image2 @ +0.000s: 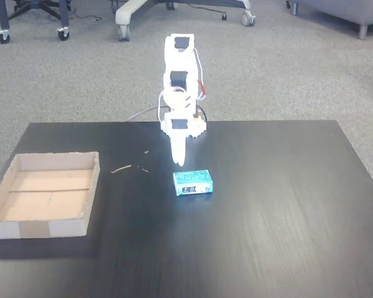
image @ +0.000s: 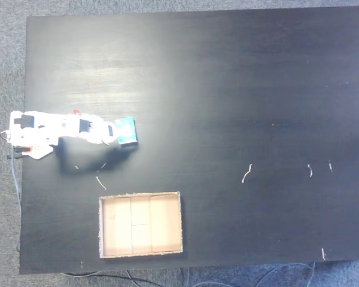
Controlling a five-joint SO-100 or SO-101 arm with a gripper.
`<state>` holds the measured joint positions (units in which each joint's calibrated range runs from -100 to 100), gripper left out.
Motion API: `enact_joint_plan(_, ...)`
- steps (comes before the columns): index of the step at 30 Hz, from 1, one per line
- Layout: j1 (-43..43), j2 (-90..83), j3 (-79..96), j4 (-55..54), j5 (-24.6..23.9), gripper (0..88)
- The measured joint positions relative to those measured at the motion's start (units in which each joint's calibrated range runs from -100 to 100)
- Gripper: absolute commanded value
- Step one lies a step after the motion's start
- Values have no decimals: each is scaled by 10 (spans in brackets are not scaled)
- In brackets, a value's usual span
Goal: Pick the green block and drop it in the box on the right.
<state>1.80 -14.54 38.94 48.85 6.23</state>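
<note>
Teal-green block (image2: 193, 182) lies ungrasped just beside the gripper (image2: 179, 162) (fingers' spread unclear); the box (image2: 93, 186) awaits, well apart.

Black table (image: 239, 89) on grey carpet (image2: 81, 81), chair bases (image2: 180, 6) behind.

Green block (image2: 193, 182): I see dark marks on its pale top face in a fixed view, too small and blurred for me to read.
Box (image2: 50, 162): I find no lettering on its cardboard walls or floor in both fixed views.
Arm (image2: 177, 87): I can read no label or number on its white body.
</note>
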Motion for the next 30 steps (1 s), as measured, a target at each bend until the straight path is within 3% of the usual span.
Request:
enact_joint_plan(12,-32,200,-144,54,-2,323)
enact_joint_plan(17,-35,261,-199,62,-2,189)
enact_joint_plan(25,-34,241,-201,72,-2,128)
enact_joint_plan(30,-31,104,-176,107,-1,128)
